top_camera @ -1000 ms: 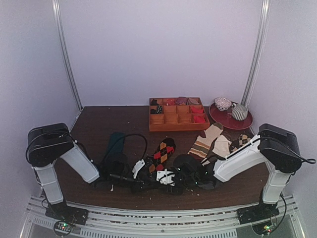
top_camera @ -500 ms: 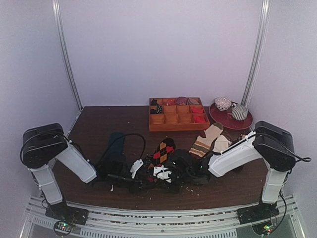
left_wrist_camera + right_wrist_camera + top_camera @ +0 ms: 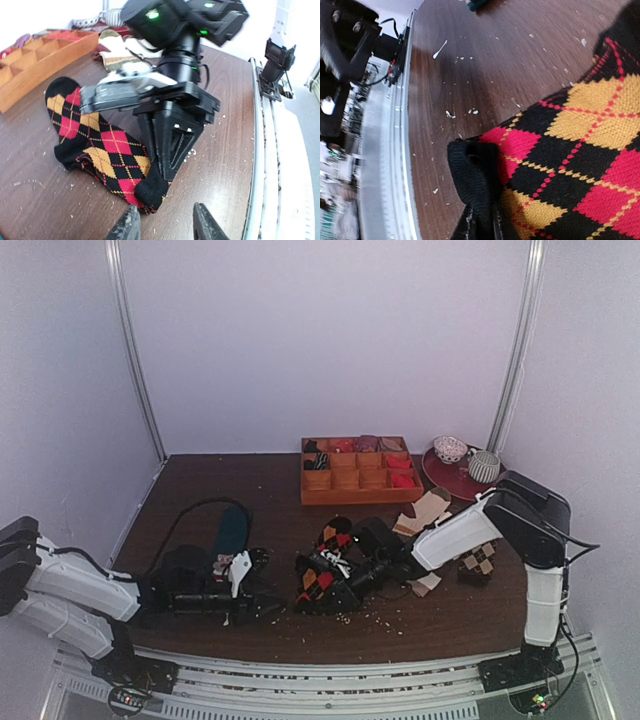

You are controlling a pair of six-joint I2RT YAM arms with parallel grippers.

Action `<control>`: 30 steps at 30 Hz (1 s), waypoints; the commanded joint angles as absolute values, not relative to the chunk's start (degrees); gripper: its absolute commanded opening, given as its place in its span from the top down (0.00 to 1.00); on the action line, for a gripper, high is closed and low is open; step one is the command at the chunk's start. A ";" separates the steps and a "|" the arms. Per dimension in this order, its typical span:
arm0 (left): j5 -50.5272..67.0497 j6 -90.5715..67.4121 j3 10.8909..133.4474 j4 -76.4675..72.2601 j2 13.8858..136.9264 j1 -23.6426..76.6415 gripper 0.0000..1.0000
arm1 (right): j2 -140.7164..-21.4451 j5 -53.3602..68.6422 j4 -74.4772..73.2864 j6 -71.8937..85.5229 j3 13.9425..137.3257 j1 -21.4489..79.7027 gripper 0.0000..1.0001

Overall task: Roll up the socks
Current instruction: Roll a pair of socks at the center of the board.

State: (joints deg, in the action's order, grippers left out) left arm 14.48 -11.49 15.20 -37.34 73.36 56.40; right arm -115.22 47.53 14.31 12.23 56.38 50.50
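Observation:
The socks [image 3: 318,580] lie in the middle of the table: black knit with red and orange diamonds, also seen in the left wrist view [image 3: 95,140]. My right gripper [image 3: 310,597] reaches in from the right and is shut on their black end [image 3: 475,170]; its dark fingers [image 3: 172,145] point down onto that end. A short way to the left of the end sits my left gripper [image 3: 167,227], low over the table, open with nothing between its fingertips.
A wooden divided tray [image 3: 360,480] stands at the back, with a red plate [image 3: 465,483] carrying a bowl and cup to its right. A teal sock [image 3: 232,530], a beige striped sock [image 3: 425,510] and a brown argyle sock [image 3: 478,560] lie around. Crumbs dot the table.
My left gripper has opened and drawn back to the left. My right gripper has shut on the socks' black end.

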 commanded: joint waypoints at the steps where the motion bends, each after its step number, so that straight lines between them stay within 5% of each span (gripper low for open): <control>1: 13.88 -6.42 14.81 -43.48 78.18 57.04 0.64 | -119.84 52.22 1.60 23.12 55.80 48.72 0.90; 18: 17.18 9.49 18.52 -62.61 98.27 58.79 0.65 | -122.17 54.86 -3.21 25.67 58.07 46.66 0.90; 30: 20.25 11.41 20.81 -61.16 103.16 60.02 0.69 | -122.34 54.91 -8.00 22.09 61.43 47.87 0.91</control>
